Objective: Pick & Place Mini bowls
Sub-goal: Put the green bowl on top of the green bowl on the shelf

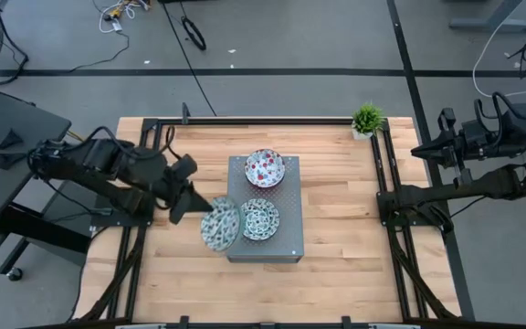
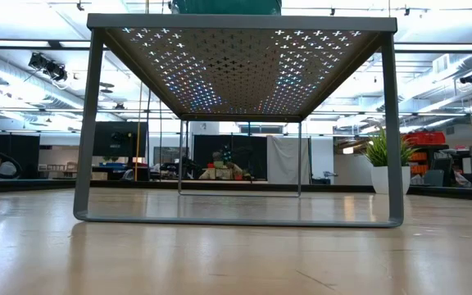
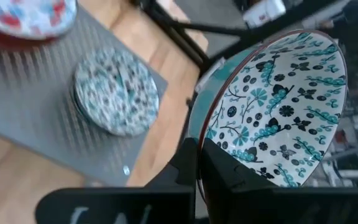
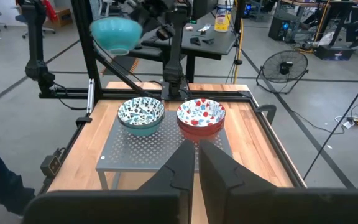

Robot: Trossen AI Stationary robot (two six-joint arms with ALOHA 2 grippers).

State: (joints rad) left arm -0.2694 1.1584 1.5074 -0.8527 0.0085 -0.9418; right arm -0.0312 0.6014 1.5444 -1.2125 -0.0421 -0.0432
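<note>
A: Left gripper [image 1: 193, 196], over the left part of the table just beside the stand's [image 1: 290, 239] left edge. Clamped on the rim of a blue-green bowl [image 1: 220, 224], held tilted on its side, clear of the surface.

B: Confirmed from the left wrist: fingers [image 3: 225, 177] pinching the rim, one inside, one outside. Patterned inside of the bowl [image 3: 272, 109] facing the camera.

A: Other bowls?

B: Blue-green stack [image 1: 260, 218] on the near part of the stand, just beside the held one. Red stack [image 1: 265, 168] behind it, toward the plant [image 1: 367, 119]. Exact count per stack hard to tell from above.

A: Right gripper [image 1: 425, 150]?

B: Parked off the table's right edge, well apart from the bowls. Closed on nothing, going by the right wrist, fingers [image 4: 176, 165] nearly touching.

A: Step in hand, then?

B: Probably mid-carry: one bowl picked, not yet set down. Whether coming off the stand or going onto it, cannot tell.

A: Next move?

B: Likely levelling the bowl first; tilted like this, apt to land on its edge and roll. Then lowering onto the neighbouring blue-green stack before opening.
</note>
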